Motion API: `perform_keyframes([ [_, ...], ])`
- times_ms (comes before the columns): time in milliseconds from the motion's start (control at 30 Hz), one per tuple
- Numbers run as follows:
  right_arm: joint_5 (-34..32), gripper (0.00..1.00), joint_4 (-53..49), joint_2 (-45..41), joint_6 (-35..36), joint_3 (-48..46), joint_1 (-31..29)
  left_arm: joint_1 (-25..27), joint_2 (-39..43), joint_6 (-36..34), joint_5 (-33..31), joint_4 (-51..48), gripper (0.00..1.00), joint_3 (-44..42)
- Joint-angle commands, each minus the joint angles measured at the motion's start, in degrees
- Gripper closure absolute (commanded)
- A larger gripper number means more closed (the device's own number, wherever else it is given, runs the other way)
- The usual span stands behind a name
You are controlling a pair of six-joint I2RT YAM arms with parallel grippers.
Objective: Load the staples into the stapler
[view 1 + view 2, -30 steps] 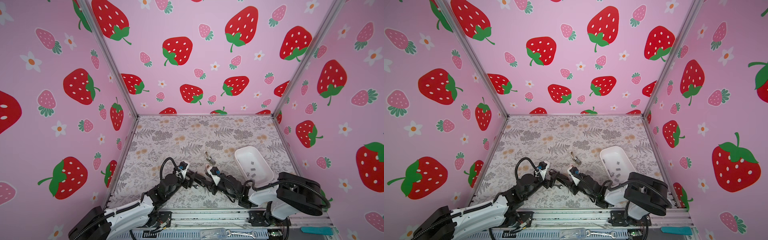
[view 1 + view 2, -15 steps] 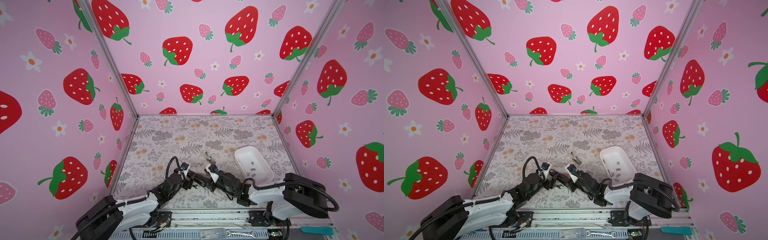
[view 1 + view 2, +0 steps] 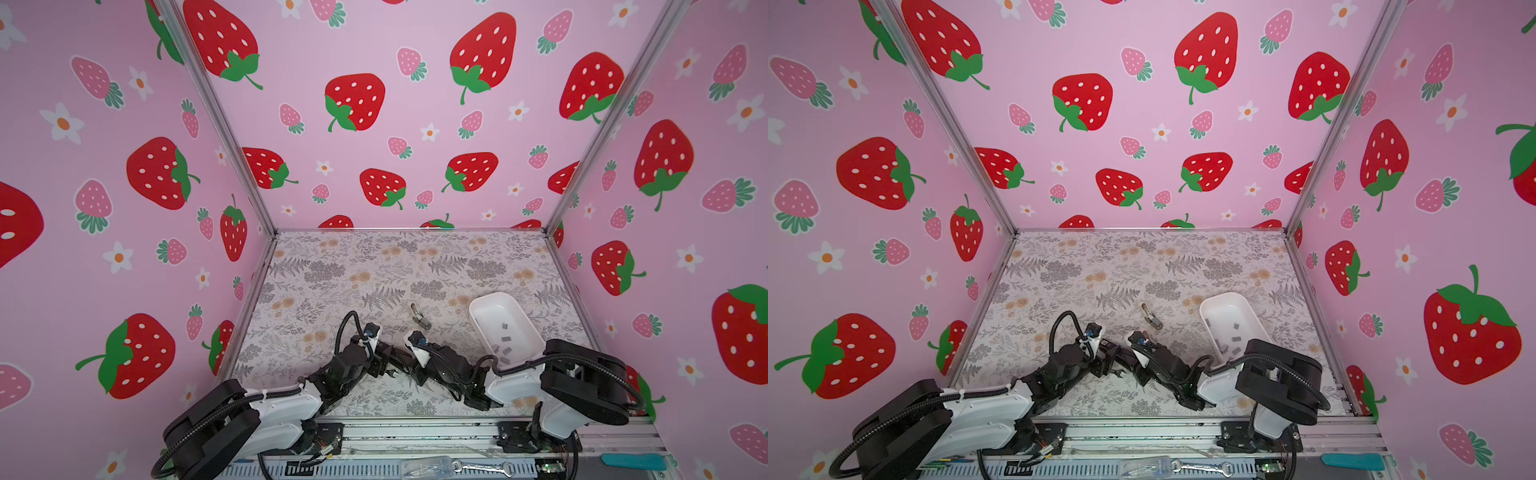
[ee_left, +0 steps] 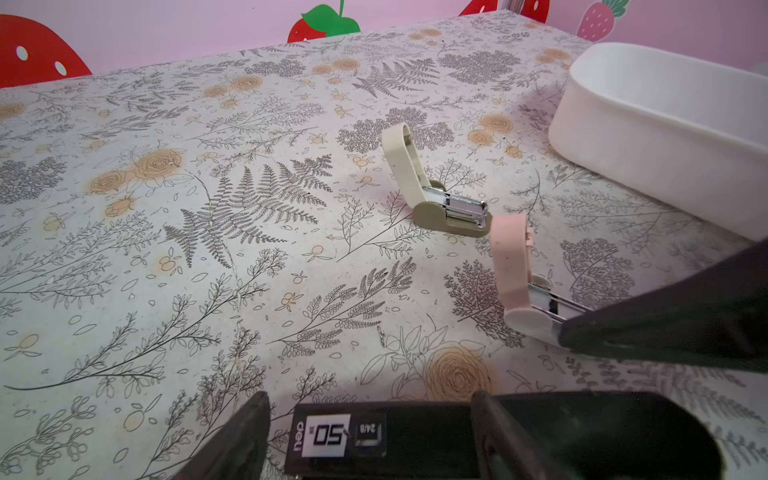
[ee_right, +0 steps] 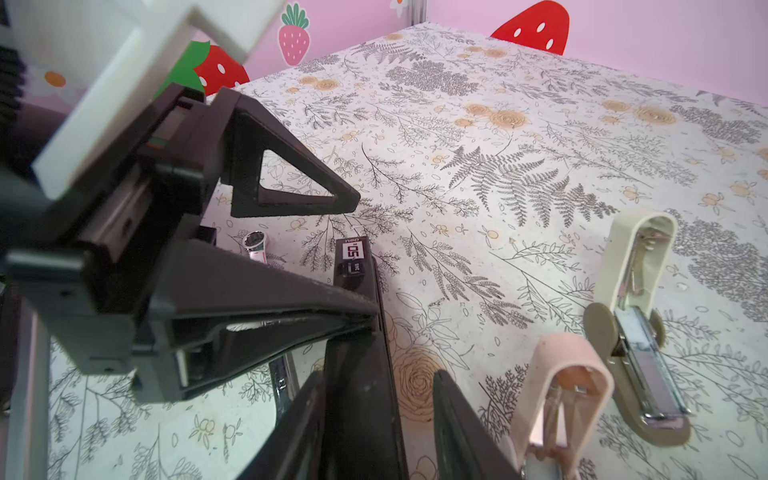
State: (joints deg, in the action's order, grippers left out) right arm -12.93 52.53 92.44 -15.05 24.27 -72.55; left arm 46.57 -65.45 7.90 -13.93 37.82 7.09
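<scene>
Stapler [image 4: 424,440] straddled, left fingers [image 4: 237,444] wide apart at labelled end, right fingers [image 5: 461,432] less apart, neither clamped.

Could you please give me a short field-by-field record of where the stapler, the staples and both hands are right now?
stapler: black, lying flat at front centre, between both hands
left hand: open, straddling the stapler's labelled end
right hand: open, either side of the stapler's body, gap on one side
staples: loose in the white tray on the right; none held
nearby: pink mini stapler and beige mini stapler, both flipped open
</scene>
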Motion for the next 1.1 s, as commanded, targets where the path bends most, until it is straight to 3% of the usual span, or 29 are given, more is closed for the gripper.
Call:
perform_keyframes([
  [0,-0.43,0.57,0.68,1.28,-0.92,0.86,-0.31,0.11,-0.76,0.55,-0.33,0.22,0.22,1.17],
  [367,0.59,0.62,2.53,3.16,-2.92,-1.01,-0.31,0.19,-1.61,0.37,-0.44,0.5,0.23,1.17],
  [700,1.31,0.75,3.55,4.38,-3.49,-2.22,-0.41,0.15,-2.26,-0.12,-0.55,0.85,0.23,1.49],
  [1067,1.07,0.76,9.88,9.1,-4.95,-4.73,-0.74,0.16,-4.59,0.0,-0.56,2.86,0.24,1.34],
])
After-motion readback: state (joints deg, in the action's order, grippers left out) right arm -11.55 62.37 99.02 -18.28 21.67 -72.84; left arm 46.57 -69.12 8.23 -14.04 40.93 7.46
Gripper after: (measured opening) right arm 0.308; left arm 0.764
